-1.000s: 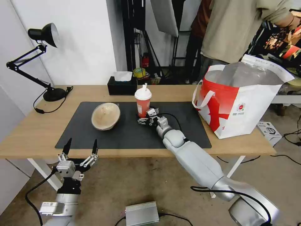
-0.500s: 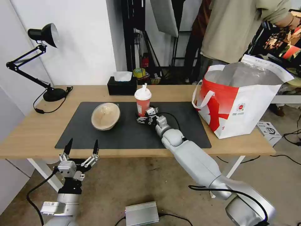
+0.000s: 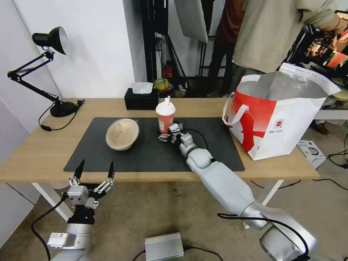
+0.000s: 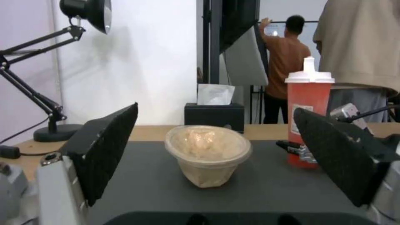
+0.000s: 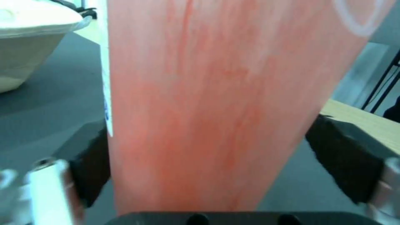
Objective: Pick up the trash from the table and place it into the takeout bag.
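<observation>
A red drink cup with a white lid and straw stands upright on the dark mat of the table. My right gripper is at the cup's base, open, with a finger on either side of the cup. Whether the pads press the cup I cannot tell. A beige bowl sits on the mat to the cup's left. The takeout bag stands open at the table's right end. My left gripper hangs open and empty in front of the table's front edge, facing the bowl.
A black tissue box stands behind the cup at the table's back. A black desk lamp occupies the back left corner. People stand behind the table. A grey metal box lies on the floor.
My right gripper has slid slightly farther in around the cup's base. The cup, bowl, bag and left arm have stayed put.
</observation>
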Controlling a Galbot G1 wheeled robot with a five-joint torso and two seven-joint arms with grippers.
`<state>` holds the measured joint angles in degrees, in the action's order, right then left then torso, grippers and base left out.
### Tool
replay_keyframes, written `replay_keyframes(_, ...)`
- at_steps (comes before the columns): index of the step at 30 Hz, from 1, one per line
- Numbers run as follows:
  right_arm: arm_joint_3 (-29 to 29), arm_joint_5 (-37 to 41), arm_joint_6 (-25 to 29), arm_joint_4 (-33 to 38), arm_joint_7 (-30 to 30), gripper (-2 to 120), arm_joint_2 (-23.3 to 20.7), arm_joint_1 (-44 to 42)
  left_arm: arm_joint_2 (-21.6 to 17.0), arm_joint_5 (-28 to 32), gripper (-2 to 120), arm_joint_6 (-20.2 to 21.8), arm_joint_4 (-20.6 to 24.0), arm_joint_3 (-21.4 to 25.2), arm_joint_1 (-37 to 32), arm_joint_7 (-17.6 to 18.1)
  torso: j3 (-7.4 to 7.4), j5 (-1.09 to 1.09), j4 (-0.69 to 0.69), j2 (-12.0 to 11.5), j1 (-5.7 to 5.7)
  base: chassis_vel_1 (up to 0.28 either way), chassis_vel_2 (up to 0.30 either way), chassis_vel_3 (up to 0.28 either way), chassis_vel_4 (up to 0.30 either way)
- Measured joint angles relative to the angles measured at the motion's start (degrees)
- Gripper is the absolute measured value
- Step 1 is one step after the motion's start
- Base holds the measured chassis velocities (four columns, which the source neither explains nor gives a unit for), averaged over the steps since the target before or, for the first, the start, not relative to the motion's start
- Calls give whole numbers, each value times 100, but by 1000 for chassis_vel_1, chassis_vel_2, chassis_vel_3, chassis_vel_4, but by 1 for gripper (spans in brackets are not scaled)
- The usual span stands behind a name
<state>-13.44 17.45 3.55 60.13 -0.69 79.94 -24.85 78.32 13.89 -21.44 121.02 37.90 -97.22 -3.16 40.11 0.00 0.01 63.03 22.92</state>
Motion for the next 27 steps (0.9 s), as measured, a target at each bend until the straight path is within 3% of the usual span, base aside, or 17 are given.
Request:
replay_keyframes(3,-1,-5,8,0,-16,87,-1,-4,0,0,100,-1,-2,2,-1,0,0,0,0,0,0,0,0,0,0)
replay_keyframes(15,-51,0,18,89,-22,40,-48,-30,21,2,100,-9,-19,2,17,0,0,0,-1,0,0,0,0,0,0)
replay_keyframes(27,-54,37,4,243,21,14,-114,13,46,2,100,-16,-7,-3,21,0,0,0,-1,-2,0,0,0,0,0)
